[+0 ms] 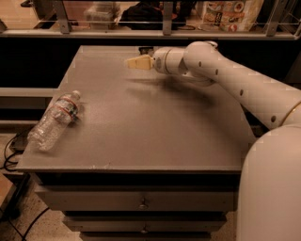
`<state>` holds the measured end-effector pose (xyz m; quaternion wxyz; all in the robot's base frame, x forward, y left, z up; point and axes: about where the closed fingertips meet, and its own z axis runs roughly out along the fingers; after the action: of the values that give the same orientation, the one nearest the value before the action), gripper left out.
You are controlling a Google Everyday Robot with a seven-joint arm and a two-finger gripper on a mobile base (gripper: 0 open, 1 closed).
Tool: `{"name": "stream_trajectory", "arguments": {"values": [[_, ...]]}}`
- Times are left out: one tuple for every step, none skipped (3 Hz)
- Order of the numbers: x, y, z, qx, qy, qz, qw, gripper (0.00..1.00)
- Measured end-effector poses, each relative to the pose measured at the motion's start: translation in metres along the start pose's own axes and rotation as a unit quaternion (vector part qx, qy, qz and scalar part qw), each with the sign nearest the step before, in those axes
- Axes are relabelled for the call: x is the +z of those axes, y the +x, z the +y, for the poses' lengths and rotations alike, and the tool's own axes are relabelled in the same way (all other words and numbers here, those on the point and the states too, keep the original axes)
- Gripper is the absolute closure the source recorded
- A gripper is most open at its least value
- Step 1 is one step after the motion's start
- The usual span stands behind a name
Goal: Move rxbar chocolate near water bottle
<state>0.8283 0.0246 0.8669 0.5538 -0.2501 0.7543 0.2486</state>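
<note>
The water bottle [54, 120] lies on its side near the left edge of the grey table [155, 136], white cap pointing to the far right. My gripper [135, 62] hovers over the far middle of the table, pointing left, with the white arm [225, 75] reaching in from the right. A small dark object [145, 49] lies at the table's far edge just behind the gripper. It looks like the rxbar chocolate, but it is mostly hidden. The gripper is far from the bottle.
The table is a cabinet with drawers [141, 202] at its front. A railing and shelf with packaged goods [225, 12] run behind the far edge. Cables [11, 150] lie on the floor at the left. My own body [273, 188] fills the lower right.
</note>
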Motion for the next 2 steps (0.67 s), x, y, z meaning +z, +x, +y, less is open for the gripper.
{"name": "stream_trajectory", "arguments": {"values": [[0.0093, 0.0057, -0.0093, 0.001, 0.006, 0.006, 1.0000, 0.00], [0.0183, 0.0107, -0.0156, 0.002, 0.007, 0.003, 1.0000, 0.00]]}}
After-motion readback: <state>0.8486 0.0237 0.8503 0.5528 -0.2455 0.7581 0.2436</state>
